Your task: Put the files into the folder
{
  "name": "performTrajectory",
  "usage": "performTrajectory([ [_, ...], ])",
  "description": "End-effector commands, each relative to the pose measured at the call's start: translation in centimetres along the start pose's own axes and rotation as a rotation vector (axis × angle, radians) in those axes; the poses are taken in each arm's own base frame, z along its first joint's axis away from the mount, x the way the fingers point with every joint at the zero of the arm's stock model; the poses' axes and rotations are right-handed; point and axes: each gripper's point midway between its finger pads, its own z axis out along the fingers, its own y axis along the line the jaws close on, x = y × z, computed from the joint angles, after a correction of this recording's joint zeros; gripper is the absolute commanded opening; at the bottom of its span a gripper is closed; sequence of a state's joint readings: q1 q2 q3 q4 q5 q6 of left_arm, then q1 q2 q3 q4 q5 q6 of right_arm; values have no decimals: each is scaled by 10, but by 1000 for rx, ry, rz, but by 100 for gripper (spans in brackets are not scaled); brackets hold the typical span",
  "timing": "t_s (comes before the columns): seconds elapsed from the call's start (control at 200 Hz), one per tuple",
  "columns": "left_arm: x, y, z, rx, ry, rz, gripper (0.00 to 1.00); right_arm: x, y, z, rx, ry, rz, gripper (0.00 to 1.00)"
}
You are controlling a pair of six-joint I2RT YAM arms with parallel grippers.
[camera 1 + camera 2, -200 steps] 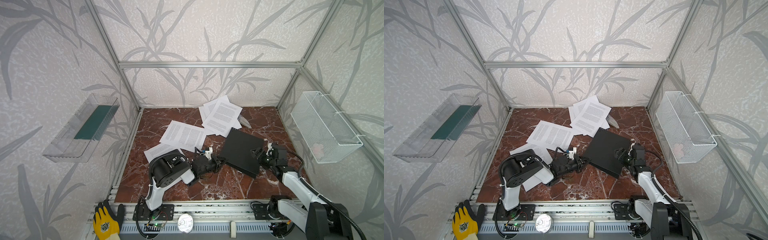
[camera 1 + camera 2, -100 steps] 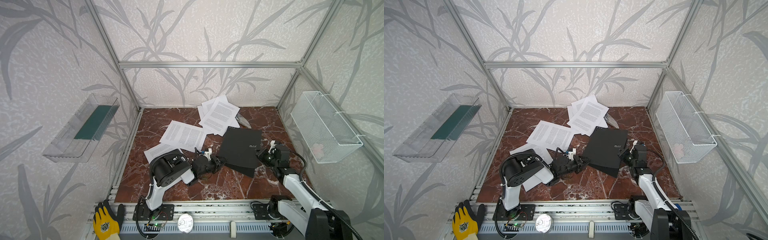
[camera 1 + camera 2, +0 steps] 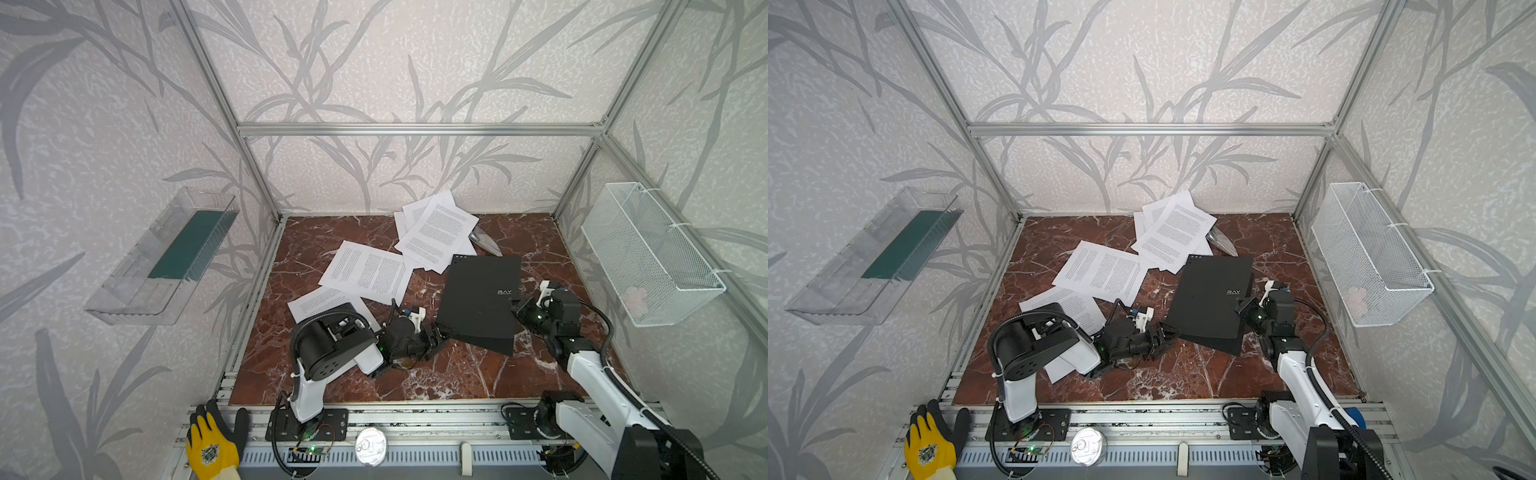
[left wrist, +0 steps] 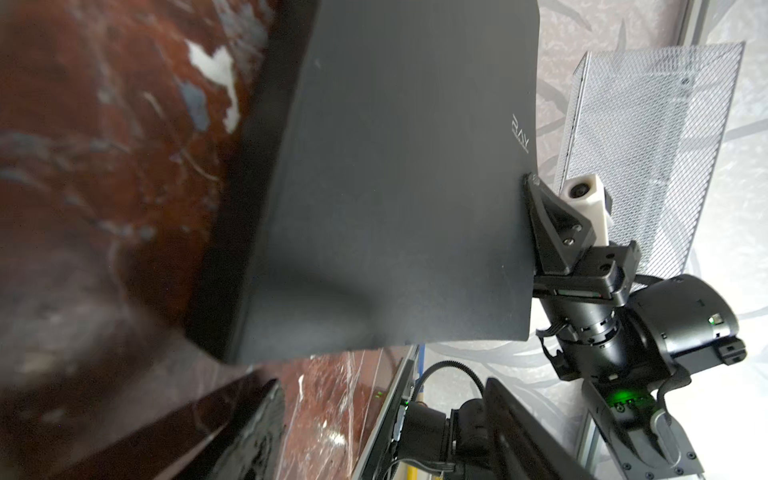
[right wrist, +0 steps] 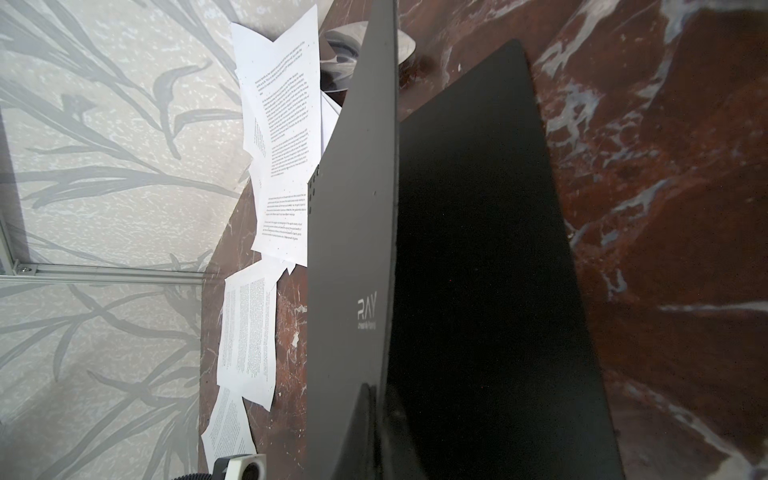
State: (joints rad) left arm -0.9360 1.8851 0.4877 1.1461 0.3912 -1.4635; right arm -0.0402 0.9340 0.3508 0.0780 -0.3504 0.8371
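The black folder (image 3: 478, 299) (image 3: 1210, 299) with white "RAY" lettering lies right of the floor's centre, its top cover (image 5: 353, 249) raised off the lower leaf (image 5: 478, 249). My right gripper (image 3: 515, 305) (image 3: 1239, 308) (image 5: 374, 390) is shut on the cover's right edge, as the left wrist view shows (image 4: 536, 187). My left gripper (image 3: 439, 332) (image 3: 1168, 332) (image 4: 382, 386) stands open at the folder's (image 4: 395, 187) near-left corner, holding nothing. The files, white printed sheets (image 3: 370, 272) (image 3: 436, 232) (image 3: 1104, 274) (image 5: 282, 124), lie scattered left of and behind the folder; one (image 3: 320, 301) is partly under my left arm.
A white wire basket (image 3: 652, 257) hangs on the right wall. On the left wall is a clear tray (image 3: 124, 291) holding a dark green pad (image 3: 187, 245). A silvery object (image 3: 484, 243) lies behind the folder. A yellow glove (image 3: 212, 444) rests on the front rail.
My right gripper has shut on the folder's cover edge and the cover has risen. My left gripper has opened and let go of the folder's corner.
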Motion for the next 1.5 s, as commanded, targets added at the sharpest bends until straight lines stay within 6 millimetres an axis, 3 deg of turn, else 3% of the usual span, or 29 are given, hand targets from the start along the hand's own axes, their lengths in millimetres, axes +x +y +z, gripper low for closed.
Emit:
performTrajectory([
  [0.0,18,-6,-6,-56,82,109,76,9,-10,-2,49,43,-23,0],
  [0.14,21,-21,-19,-131,109,243,78,7,0,-6,14,47,-44,0],
  [0.265,15,-50,-42,-199,87,409,81,2,16,-15,-23,42,-89,0],
  [0.54,-32,-97,-125,-351,-174,683,99,14,28,-30,-24,149,-144,0],
  [0.765,-64,-110,-174,-377,-331,697,100,13,40,-60,-12,134,-254,0],
  [0.875,-74,-106,-182,-388,-353,673,100,7,48,-73,-12,106,-293,0],
  [1.075,-80,-102,-183,-394,-364,661,100,9,48,-69,8,160,-339,0],
  [1.195,-82,-95,-180,-401,-363,649,100,9,68,-70,-90,160,-344,0],
  [1.495,-87,-85,-174,-420,-344,625,100,-9,90,-81,-90,134,-407,0],
])
